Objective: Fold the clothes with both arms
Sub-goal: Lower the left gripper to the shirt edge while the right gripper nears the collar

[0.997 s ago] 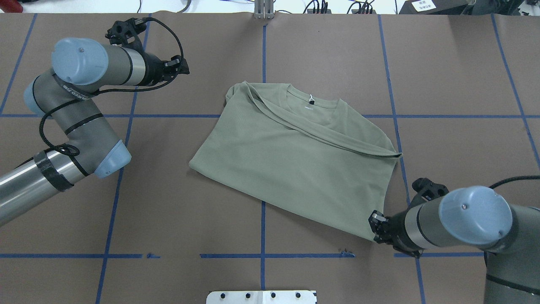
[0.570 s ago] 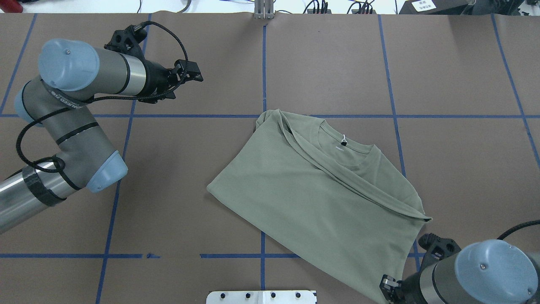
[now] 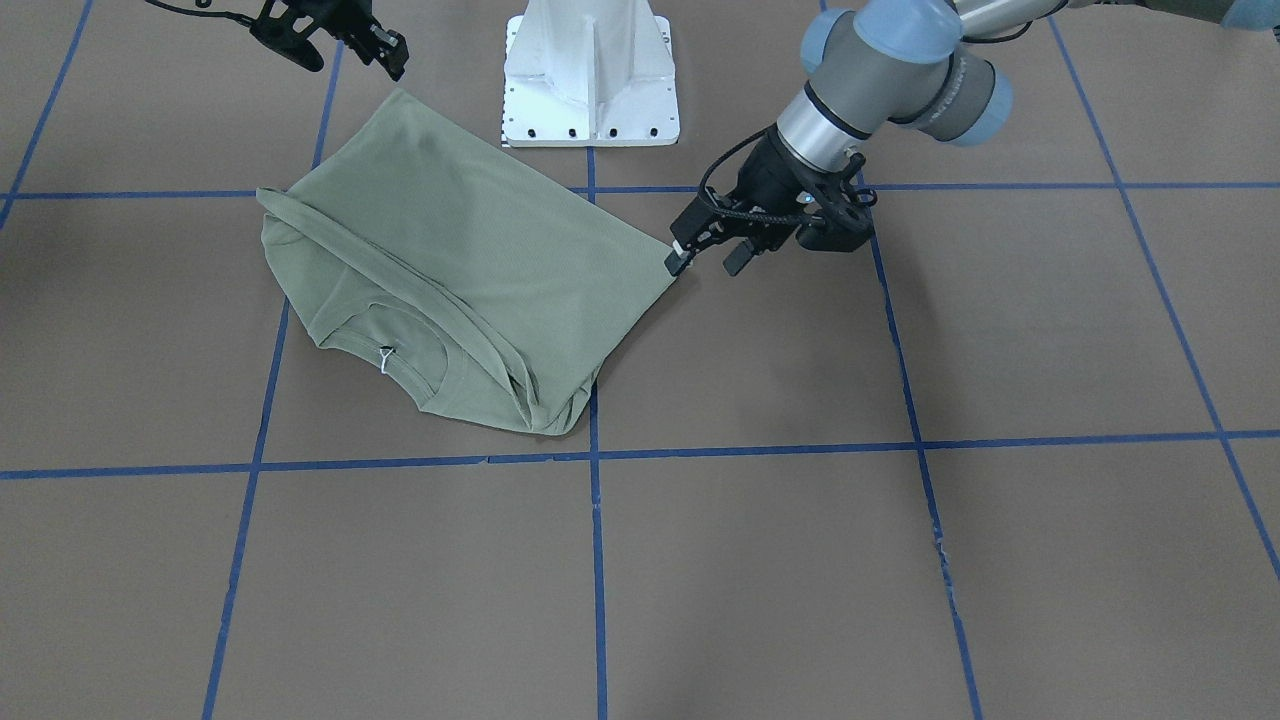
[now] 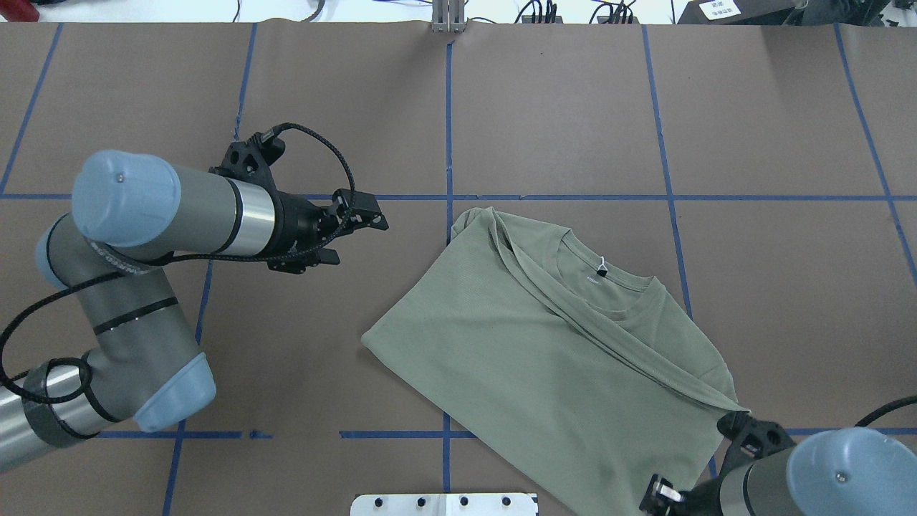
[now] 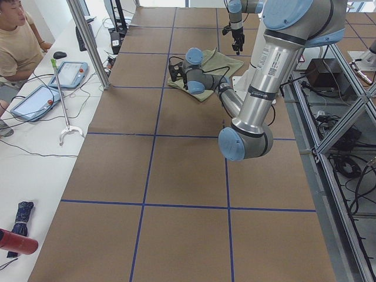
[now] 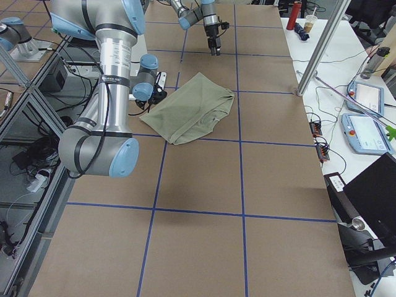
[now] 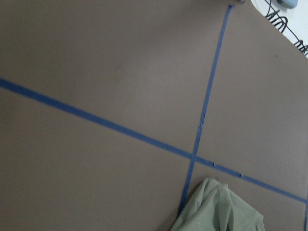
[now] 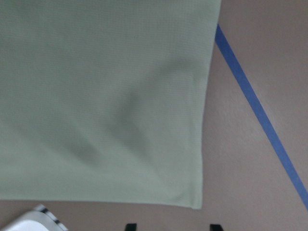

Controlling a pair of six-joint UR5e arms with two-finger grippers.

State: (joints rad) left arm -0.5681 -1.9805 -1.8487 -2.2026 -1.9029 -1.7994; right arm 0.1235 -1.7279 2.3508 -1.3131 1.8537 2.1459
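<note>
The sage-green shirt (image 4: 544, 351) lies flat and partly folded on the brown table, collar and white tag (image 4: 602, 264) toward the far right; it also shows in the front view (image 3: 450, 260). My left gripper (image 4: 359, 241) is open and empty, raised above the table to the left of the shirt (image 3: 707, 262). Its wrist view shows only a shoulder corner of the shirt (image 7: 216, 209). My right gripper (image 3: 352, 50) hovers over the shirt's near hem corner (image 8: 195, 202). Its fingertips (image 8: 130, 225) stand apart, off the cloth, so it is open.
The white pedestal base (image 3: 590, 70) stands at the near table edge beside the shirt's hem (image 4: 444, 504). Blue tape lines (image 4: 448, 107) grid the table. An operator (image 5: 17, 35) sits at a side desk with tablets.
The shirt has slid toward the robot and to the right, along with the right gripper. The left arm has swung nearer and rightward, toward the shirt.
</note>
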